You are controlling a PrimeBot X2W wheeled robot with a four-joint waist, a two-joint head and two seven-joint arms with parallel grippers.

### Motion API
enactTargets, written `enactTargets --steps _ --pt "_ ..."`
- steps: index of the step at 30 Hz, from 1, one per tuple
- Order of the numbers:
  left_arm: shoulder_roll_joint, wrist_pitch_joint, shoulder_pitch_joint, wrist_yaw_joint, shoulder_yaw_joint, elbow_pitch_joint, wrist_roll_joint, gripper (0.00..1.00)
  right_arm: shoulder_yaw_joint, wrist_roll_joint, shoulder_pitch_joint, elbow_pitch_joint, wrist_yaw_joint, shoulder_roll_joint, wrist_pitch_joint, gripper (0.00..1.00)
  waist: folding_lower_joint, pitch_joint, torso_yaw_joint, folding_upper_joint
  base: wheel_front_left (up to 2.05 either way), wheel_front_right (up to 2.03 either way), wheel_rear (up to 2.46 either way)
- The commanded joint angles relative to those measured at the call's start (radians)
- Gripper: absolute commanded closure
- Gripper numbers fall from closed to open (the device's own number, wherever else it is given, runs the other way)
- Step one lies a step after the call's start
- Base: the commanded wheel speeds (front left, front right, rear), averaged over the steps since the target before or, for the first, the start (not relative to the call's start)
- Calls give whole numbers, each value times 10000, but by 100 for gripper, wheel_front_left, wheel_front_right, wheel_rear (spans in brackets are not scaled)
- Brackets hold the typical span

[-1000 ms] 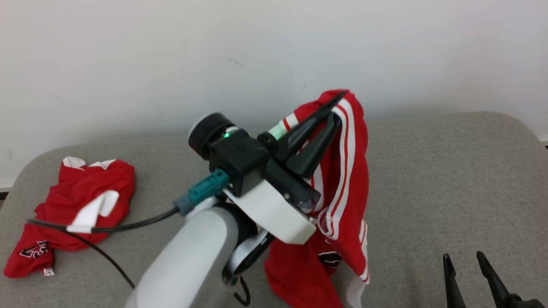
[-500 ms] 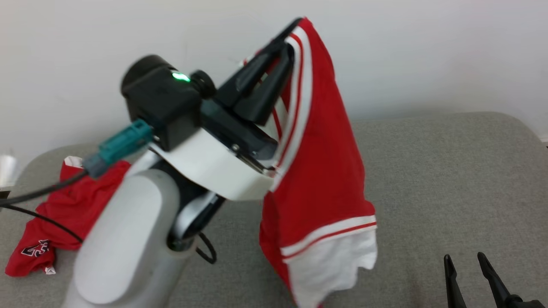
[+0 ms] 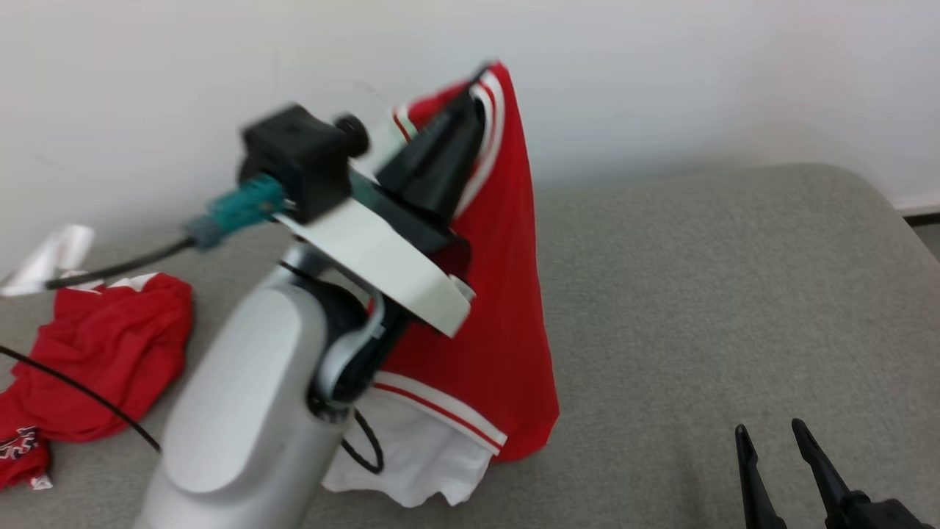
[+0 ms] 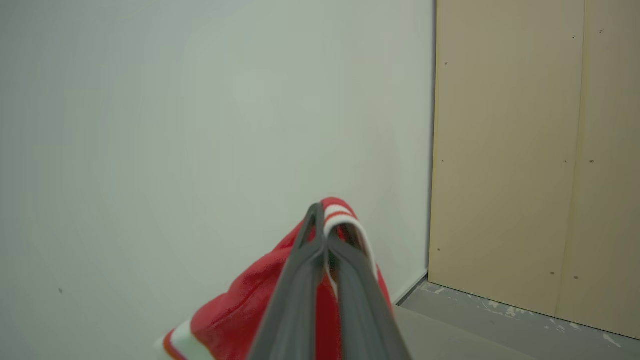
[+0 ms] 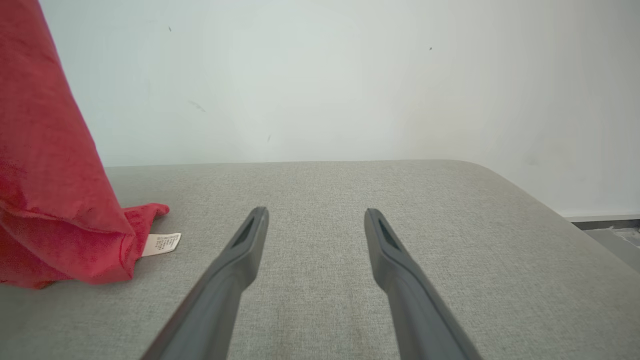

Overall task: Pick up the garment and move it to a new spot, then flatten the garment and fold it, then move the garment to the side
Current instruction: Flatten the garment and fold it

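– Garment (image 3: 507, 294) first. Where?
– Hanging from the left gripper (image 3: 477, 84), raised above the grey counter (image 3: 698, 294) in front of the pale wall (image 3: 661, 73). Red, with white and red stripes along the pinched edge. Draped down in a cone, white lower part and red hem touching the counter.
– And that gripper's state?
– Closed, fingers pressed together on the striped edge, plain from the left wrist. Pointed up toward the wall. Somewhat blurred in the head view.
– And the right gripper (image 5: 315, 212)?
– Spread wide, holding nothing. Low over the counter at the lower right of the head view, well apart from the garment, fingers pointing toward the wall.
– Anything beside it in the right wrist view?
– Red cloth at the left edge, resting on the counter, with a small white label (image 5: 161, 244) poking out at its foot. Print too small to read.
– Anything else on the counter?
– Yes, second red garment (image 3: 103, 353), crumpled at the far left, with white trim and a dark printed mark near its lower corner. Well apart from the hanging one. Black cable (image 3: 81, 393) crossing in front of it.
– Beyond the counter?
– Beige panel (image 4: 525, 150) right of the wall in the left wrist view, grey floor (image 4: 500, 320) at its base.
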Motion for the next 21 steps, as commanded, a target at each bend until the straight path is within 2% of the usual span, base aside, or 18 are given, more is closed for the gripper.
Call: enactTargets --steps 1,7,13,16,17,21 --pt "-64 -92 157 -41 -94 202 -69 100 30 27 -171 12 -25 -22 10 0 0 206 -219 0 0 0 0" --pt "-592 -808 -28 -207 -1024 2423 -162 100 326 276 -582 -7 -25 -22 10 0 0 987 -1053 0 0 0 0" --pt "-827 -1474 -806 -303 -2132 4273 139 100 521 617 -775 -3 -23 -19 10 0 0 1700 -1878 0 0 0 0" --pt "-928 -1894 -1070 -314 -2519 4920 100 42 542 785 -749 -1 -25 -20 10 0 0 1910 -2129 0 0 0 0" --pt "-947 -1987 -1117 -317 -2615 5084 34 0 509 831 -743 8 -23 -20 10 0 0 1940 -2175 0 0 0 0" --pt "-1008 -2141 -1257 -317 -3084 5585 -271 0 454 912 -694 39 -23 -22 10 0 0 1943 -2223 0 0 0 0"
